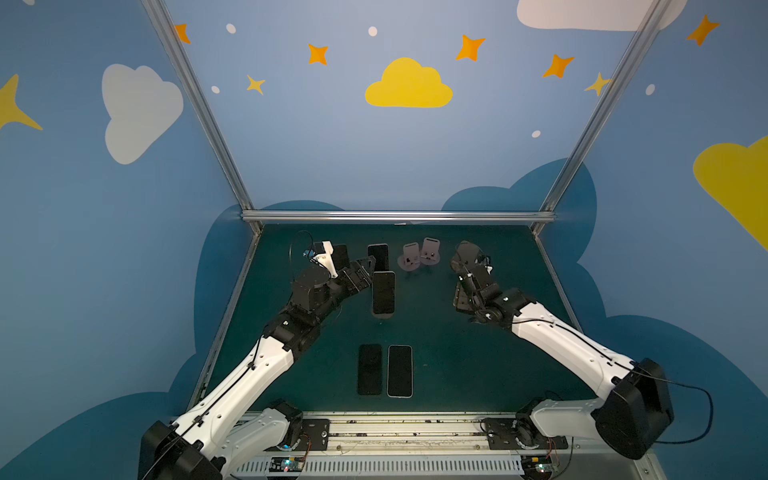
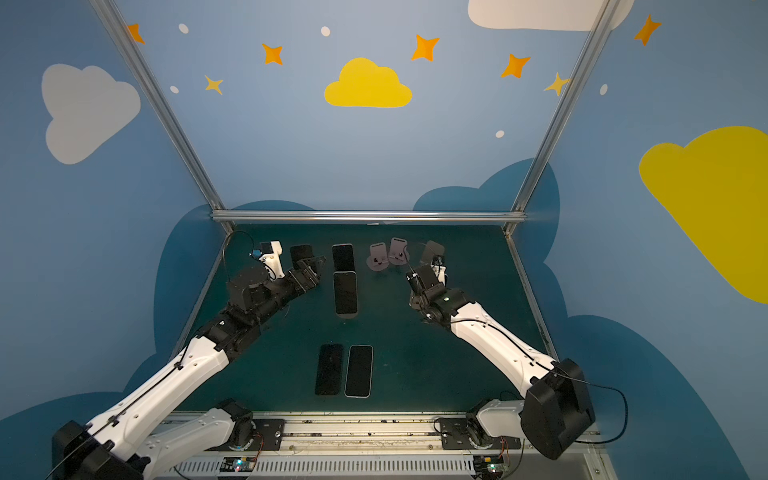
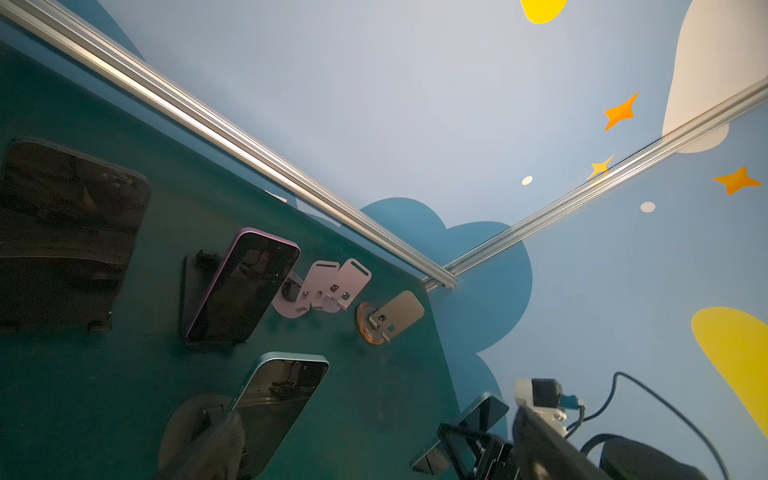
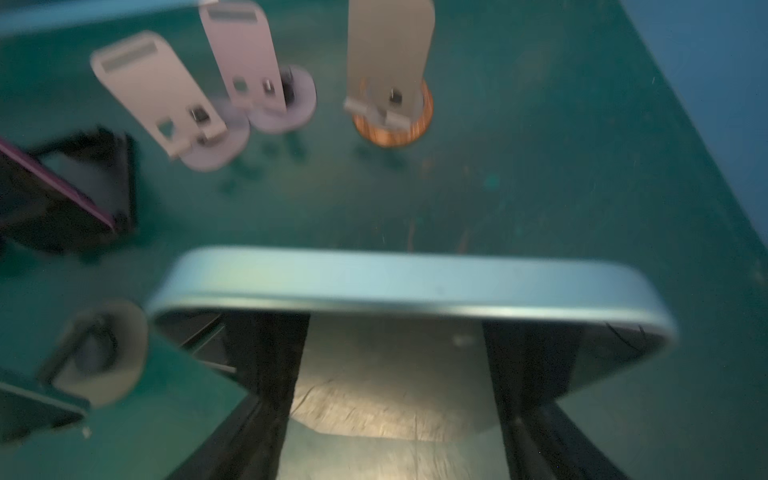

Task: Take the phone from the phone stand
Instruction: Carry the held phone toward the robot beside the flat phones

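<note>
My right gripper (image 4: 395, 374) is shut on a light-blue phone (image 4: 411, 286), its black fingers (image 4: 266, 374) pressing the two long sides. In both top views that gripper (image 1: 461, 284) (image 2: 415, 291) hangs in front of a grey phone stand (image 1: 466, 252) (image 4: 390, 120) with a wooden base, which stands bare. My left gripper (image 1: 365, 272) (image 3: 378, 453) is open just left of a teal-edged phone (image 1: 383, 293) (image 3: 278, 407) that leans on a round-based stand. The held phone (image 3: 484, 411) also shows in the left wrist view.
A purple phone (image 3: 241, 286) leans on a black stand, and another dark phone (image 3: 66, 232) is propped farther left. Two bare pink stands (image 1: 411, 255) (image 1: 430, 249) sit at the back. Two phones (image 1: 370, 369) (image 1: 400, 371) lie flat near the front. Aluminium rails (image 1: 399, 216) border the mat.
</note>
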